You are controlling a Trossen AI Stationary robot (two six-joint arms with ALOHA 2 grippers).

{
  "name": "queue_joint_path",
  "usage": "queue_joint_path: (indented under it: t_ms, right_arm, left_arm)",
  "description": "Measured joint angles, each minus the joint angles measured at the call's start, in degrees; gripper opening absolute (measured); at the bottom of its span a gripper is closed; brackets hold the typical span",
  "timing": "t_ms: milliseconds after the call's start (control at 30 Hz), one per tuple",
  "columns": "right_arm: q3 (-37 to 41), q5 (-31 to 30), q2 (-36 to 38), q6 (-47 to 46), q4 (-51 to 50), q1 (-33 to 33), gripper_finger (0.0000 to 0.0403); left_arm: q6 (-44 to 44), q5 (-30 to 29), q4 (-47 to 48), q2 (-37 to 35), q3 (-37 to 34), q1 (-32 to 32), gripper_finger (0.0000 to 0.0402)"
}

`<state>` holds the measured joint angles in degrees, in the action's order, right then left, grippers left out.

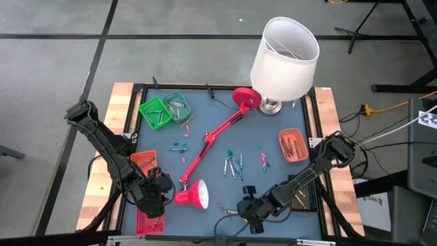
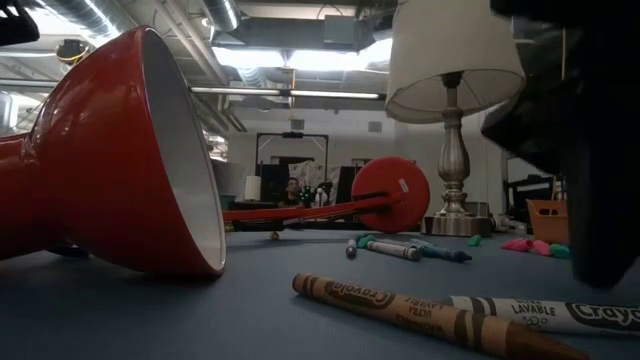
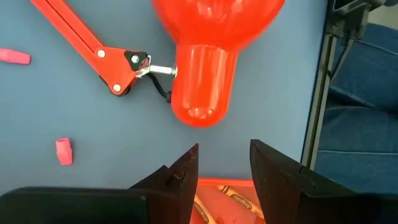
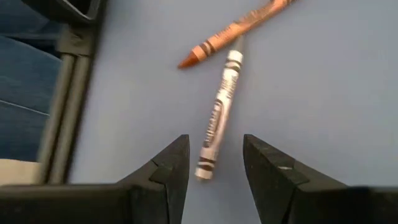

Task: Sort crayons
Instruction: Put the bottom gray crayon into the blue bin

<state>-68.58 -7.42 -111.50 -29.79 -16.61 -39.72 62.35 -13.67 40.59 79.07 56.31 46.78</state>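
Observation:
Two crayons lie flat on the blue mat near its front edge: a brown one point(image 4: 233, 31) and a pale grey one point(image 4: 217, 118), also seen as the brown crayon point(image 2: 400, 310) and the pale crayon point(image 2: 545, 315). My right gripper point(image 4: 214, 165) point(image 1: 235, 210) is open, and its fingers stand on either side of the pale crayon's near end without touching it. More crayons point(image 1: 233, 164) lie scattered mid-mat. My left gripper point(image 3: 224, 165) point(image 1: 153, 198) is open over a red tray point(image 3: 227, 193) that holds crayons, with nothing between its fingers.
A red desk lamp lies on the mat, its arm point(image 1: 218, 133) slanting and its shade point(image 1: 193, 195) between the two grippers. A white-shaded lamp point(image 1: 283, 58) stands at the back. Green trays point(image 1: 156, 113) sit far left and orange trays point(image 1: 292, 145) point(image 1: 142, 158) at either side.

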Motion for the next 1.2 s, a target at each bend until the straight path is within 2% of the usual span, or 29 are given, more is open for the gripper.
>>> queue_joint_path:
  t_ms: [200, 367, 533, 767, 933, 1200]
  right_arm:
    - [-0.1, -0.7, -2.2, 0.1, 0.1, 0.0, 0.0146]
    - [-0.2, -1.2, -2.5, 0.1, 0.0, 0.0, 0.0113]
    - [-0.2, -3.3, -2.6, 0.1, 0.0, 0.0, 0.0063]
    - [-0.1, -5.9, -2.7, 0.0, -0.1, -0.1, 0.0013]
    - [-0.1, -6.5, -2.6, 0.2, -0.1, 0.6, 0.0013]
    - [0.1, -8.0, -1.8, 3.3, -0.7, 3.2, 0.0019]
  left_arm:
    - [-0.1, -2.2, -1.3, 0.0, 0.0, 0.0, 0.0128]
    - [-0.1, -3.6, -1.3, 0.0, 0.0, 0.0, 0.0128]
    - [-0.9, -8.7, -1.3, 0.0, 0.0, 0.0, 0.0128]
    - [-9.8, -18.5, -1.3, 0.0, 0.0, 0.0, 0.0128]
    - [-13.9, -24.6, -1.3, 0.0, 0.0, -0.2, 0.0128]
    - [-16.5, -25.3, -3.6, 0.0, 0.0, -1.6, 0.0128]
